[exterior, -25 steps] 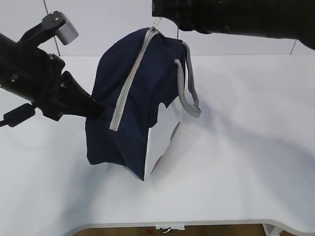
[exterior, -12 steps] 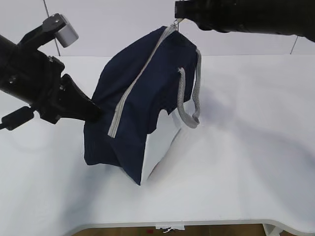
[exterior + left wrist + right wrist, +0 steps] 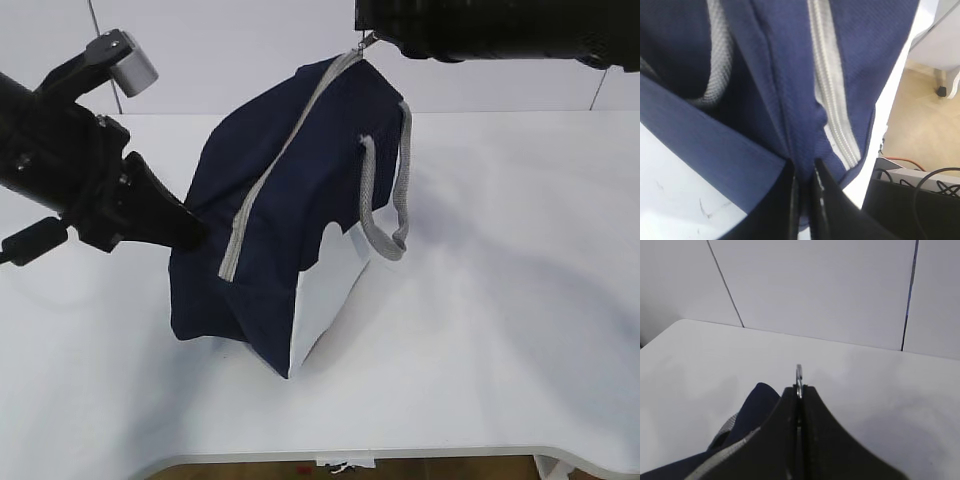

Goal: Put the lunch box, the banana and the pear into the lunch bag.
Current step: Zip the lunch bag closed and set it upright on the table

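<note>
The navy lunch bag (image 3: 270,220) stands tilted on the white table, its grey zipper (image 3: 275,165) closed along the top and a grey handle (image 3: 385,205) hanging on the right side. My left gripper (image 3: 195,230) is shut on a fold of the bag's navy fabric (image 3: 805,150) at its left end. My right gripper (image 3: 799,390) is shut on the zipper's metal ring pull (image 3: 799,374) at the bag's raised top right corner (image 3: 362,48). The lunch box, banana and pear are out of view.
The white table (image 3: 500,300) stretches to the right and front of the bag. A white panelled wall (image 3: 815,285) stands behind it. The table's front edge (image 3: 400,455) runs along the bottom of the exterior view.
My right gripper has drawn the ring pull to the right, stretching the bag's top corner that way. The bag leans more to the right. The left gripper holds in place.
</note>
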